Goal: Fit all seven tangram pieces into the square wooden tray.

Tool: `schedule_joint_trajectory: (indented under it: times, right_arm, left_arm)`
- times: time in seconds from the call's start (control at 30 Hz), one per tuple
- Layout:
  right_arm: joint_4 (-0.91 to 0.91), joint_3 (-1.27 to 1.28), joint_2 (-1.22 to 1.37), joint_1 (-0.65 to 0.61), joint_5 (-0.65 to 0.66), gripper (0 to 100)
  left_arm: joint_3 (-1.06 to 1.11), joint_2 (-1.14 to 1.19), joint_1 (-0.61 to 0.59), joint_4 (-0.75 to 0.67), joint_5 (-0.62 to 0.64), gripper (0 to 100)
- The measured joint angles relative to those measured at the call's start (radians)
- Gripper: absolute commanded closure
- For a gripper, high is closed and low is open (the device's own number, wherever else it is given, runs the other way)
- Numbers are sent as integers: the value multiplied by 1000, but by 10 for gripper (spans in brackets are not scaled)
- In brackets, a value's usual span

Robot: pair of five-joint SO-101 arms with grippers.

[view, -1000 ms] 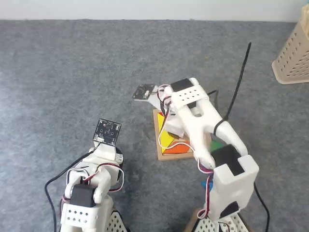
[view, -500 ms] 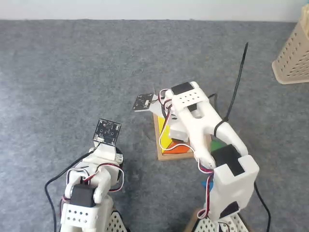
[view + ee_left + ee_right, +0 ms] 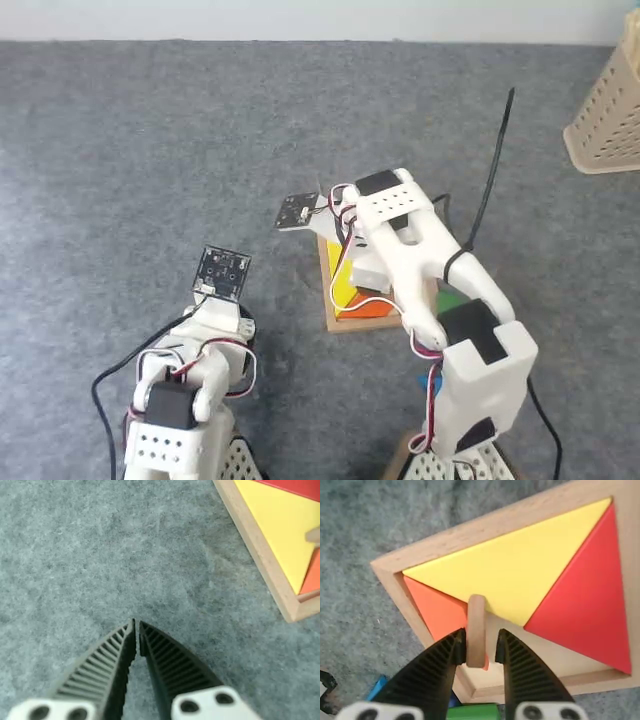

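Observation:
The square wooden tray [image 3: 470, 527] holds a large yellow triangle [image 3: 520, 580], a large red triangle [image 3: 590, 600] and an orange piece [image 3: 437, 610]. My right gripper [image 3: 480, 635] is slightly open around a plain wooden piece [image 3: 476, 620], on edge just above the tray beside the orange piece. In the high view the right arm [image 3: 400, 230] stretches over the tray [image 3: 345, 322]. My left gripper [image 3: 136, 624] is shut with nothing in it, low over the grey carpet, a short way from the tray's corner [image 3: 255, 545].
A green piece [image 3: 472, 712] and a blue piece [image 3: 377, 687] lie on the carpet just outside the tray. A beige slatted basket [image 3: 610, 110] stands at the far right, and a black cable [image 3: 490, 190] runs behind the right arm.
The right arm has dropped closer to the tray with the wooden piece, then kept still. The left arm has not moved.

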Motion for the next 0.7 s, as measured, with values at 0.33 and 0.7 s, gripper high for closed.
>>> schedule_joint_trajectory:
  times: [0.33, 0.7]
  right_arm:
    - [0, -2, -11, 61, -15, 892]
    - [-38, -2, -44, 63, -101, 895]
  left_arm:
    - [0, 0, 0, 0, 0, 988]
    - [0, 0, 0, 0, 0, 988]
